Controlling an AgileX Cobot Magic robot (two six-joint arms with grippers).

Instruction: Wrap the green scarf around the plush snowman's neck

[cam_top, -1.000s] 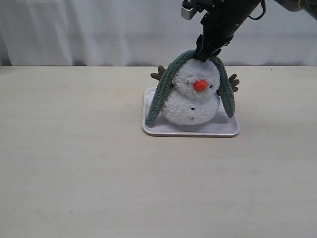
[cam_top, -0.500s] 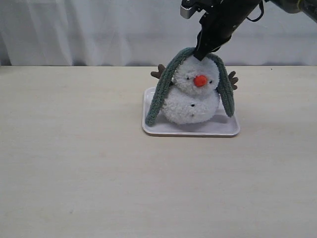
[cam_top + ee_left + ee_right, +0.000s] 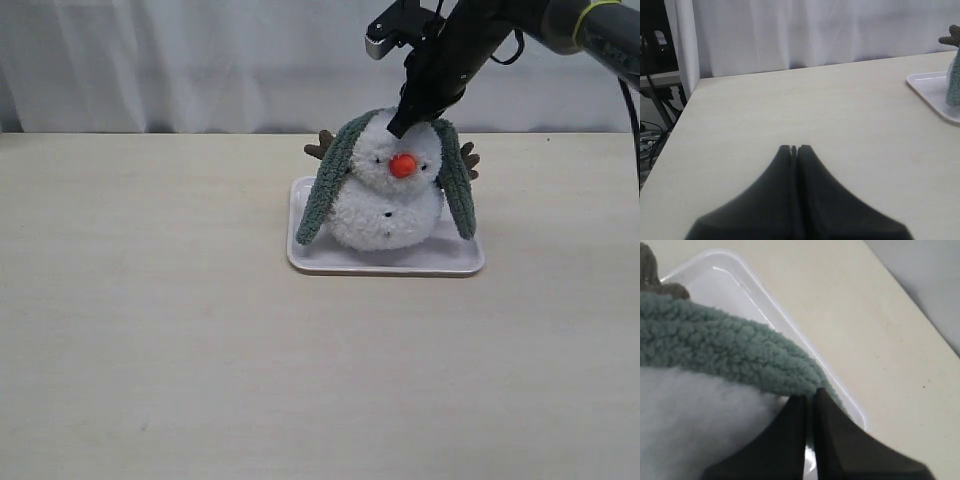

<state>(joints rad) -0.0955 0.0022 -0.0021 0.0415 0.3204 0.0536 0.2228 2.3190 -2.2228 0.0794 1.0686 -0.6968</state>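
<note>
The plush snowman (image 3: 388,205) sits upright on a white tray (image 3: 460,262), facing the camera. The green scarf (image 3: 325,195) is draped over the back of its head, one end hanging down each side to the tray. My right gripper (image 3: 400,125) is at the top of the head, shut in front of the white plush. In the right wrist view the scarf (image 3: 730,355) lies across the white plush (image 3: 690,425) right at the closed fingertips (image 3: 811,396). The snowman's neck (image 3: 392,186) is bare in front. My left gripper (image 3: 794,148) is shut and empty over bare table.
The tray's rim (image 3: 932,95) shows at the edge of the left wrist view, with a scarf end (image 3: 954,87) and a brown twig arm (image 3: 951,39). A white curtain (image 3: 200,60) hangs behind the table. The table's edge (image 3: 675,130) is near the left gripper.
My right gripper has moved down, and the scarf's middle has gone from the top of the head towards its rear. More of the white head shows now.
</note>
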